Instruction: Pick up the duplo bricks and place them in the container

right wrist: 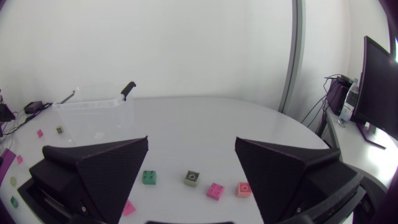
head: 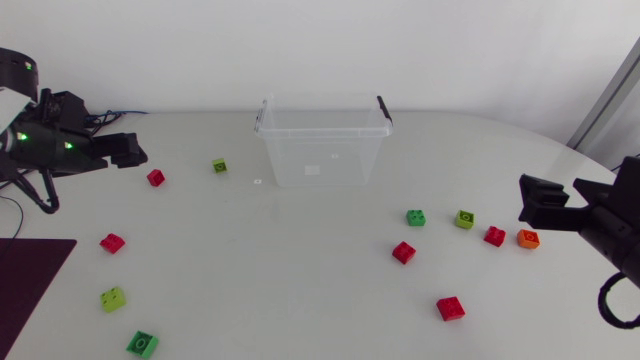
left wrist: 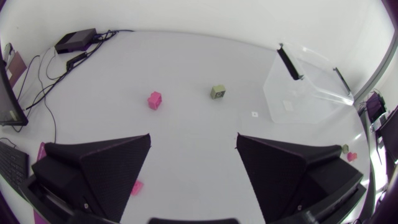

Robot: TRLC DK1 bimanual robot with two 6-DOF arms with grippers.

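A clear plastic container (head: 320, 140) with black latches stands at the table's back middle, with nothing seen inside. Duplo bricks lie scattered on the table. On the left are a red brick (head: 155, 177), a lime one (head: 219, 166), another red (head: 112, 242), another lime and a green one. On the right lie green (head: 415, 217), lime (head: 465, 219), red (head: 494, 236), orange (head: 528, 239) and two more red bricks (head: 403, 252) (head: 450, 308). My left gripper (head: 130, 152) (left wrist: 193, 168) hangs open, left of the red brick (left wrist: 154, 99). My right gripper (head: 545, 205) (right wrist: 191, 168) is open above the right-hand bricks (right wrist: 193, 178).
A dark purple mat (head: 30, 280) covers the front left corner. Cables (head: 110, 115) and a small black box (left wrist: 74, 40) lie at the back left. The container (left wrist: 305, 81) (right wrist: 93, 118) shows ahead of both grippers.
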